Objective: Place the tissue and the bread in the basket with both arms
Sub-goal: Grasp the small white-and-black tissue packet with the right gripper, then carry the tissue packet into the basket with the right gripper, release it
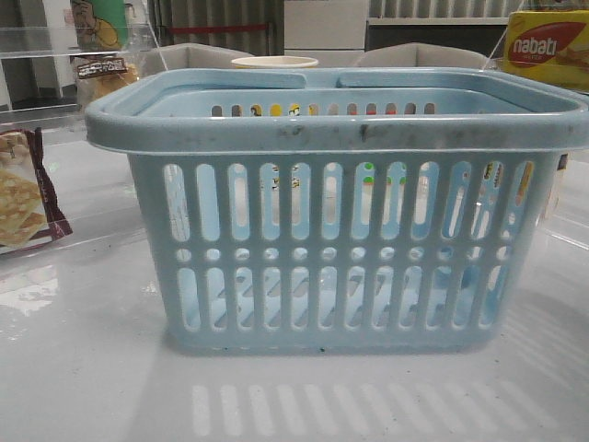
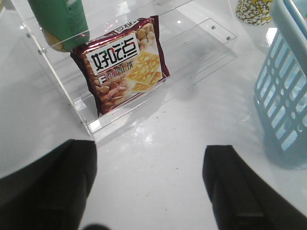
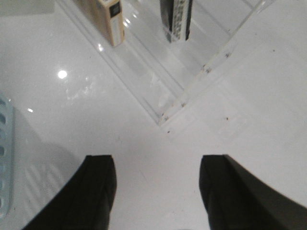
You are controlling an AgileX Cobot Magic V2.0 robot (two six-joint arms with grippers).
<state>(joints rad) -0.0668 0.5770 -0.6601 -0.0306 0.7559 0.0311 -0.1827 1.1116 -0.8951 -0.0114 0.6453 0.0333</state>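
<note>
Both the left gripper (image 2: 148,191) and right gripper (image 3: 156,191) hang partly open and empty beside the central basket (image 1: 340,129), so the far-left bread (image 1: 101,74) (tissue unseen) risks confusion with the nearer cracker packet (image 2: 124,62).

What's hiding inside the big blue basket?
Through the slots of the basket only its far wall and small coloured bits beyond show. No tissue or bread is visible inside, but the rim and solid wall strips cover part of the floor, so a flat item might be hidden.
</note>
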